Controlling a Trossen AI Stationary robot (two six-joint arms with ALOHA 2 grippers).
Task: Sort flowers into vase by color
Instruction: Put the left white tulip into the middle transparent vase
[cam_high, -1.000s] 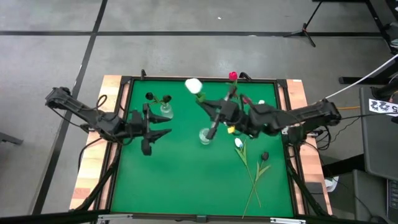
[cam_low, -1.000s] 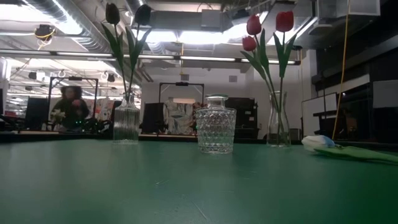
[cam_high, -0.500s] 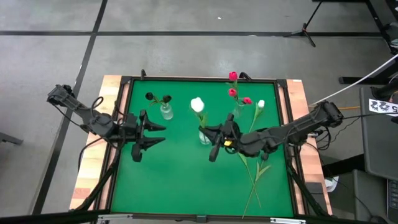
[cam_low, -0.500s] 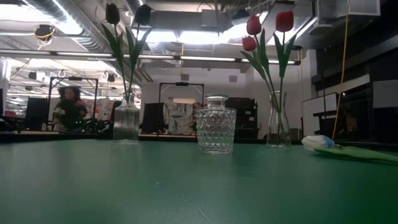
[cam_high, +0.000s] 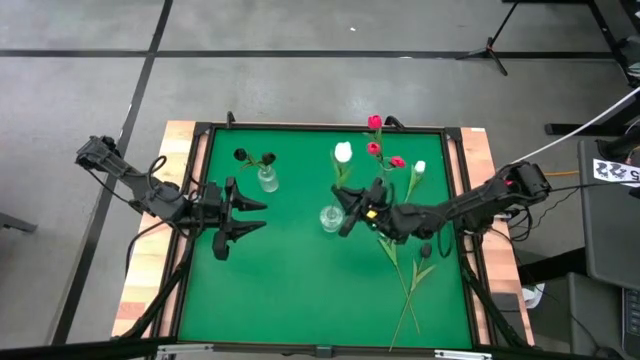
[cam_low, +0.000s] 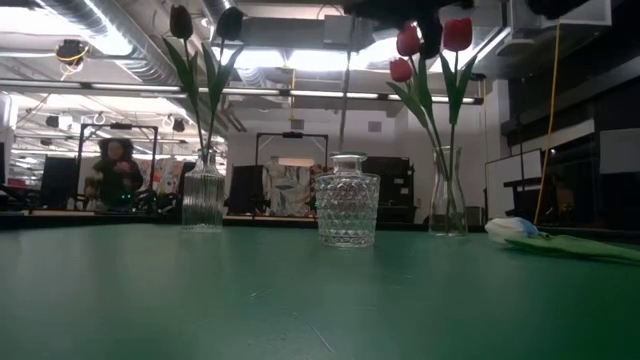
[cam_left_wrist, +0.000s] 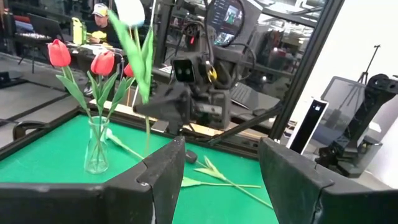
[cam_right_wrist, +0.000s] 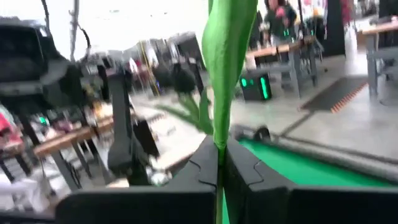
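We saw two dark, slender jointed arms; the right arm (cam_high: 470, 205) carried a yellow mark near its wrist, and the left arm (cam_high: 150, 190) trailed black cabling.

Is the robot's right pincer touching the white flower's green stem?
Touching. The right wrist view shows the right pincer shut on the white tulip's green stem.

- I have three vases across the table's (cam_high: 300, 300) far half: one vase (cam_high: 267, 179) left, a squat jar (cam_high: 329, 218) in the middle, a third vase (cam_high: 382, 181) right of it.
- Two tulips (cam_high: 255, 158) stand in the left vase; three tulips (cam_high: 378, 148) stand in the right one.
- The right gripper (cam_high: 350, 207) sits just beside the jar, with a tulip (cam_high: 342, 153) upright above it.
- Loose flowers (cam_high: 412, 270) lie on the table's right side.
- The left gripper (cam_high: 240, 213) waits left of the jar, nearer me than the left vase.
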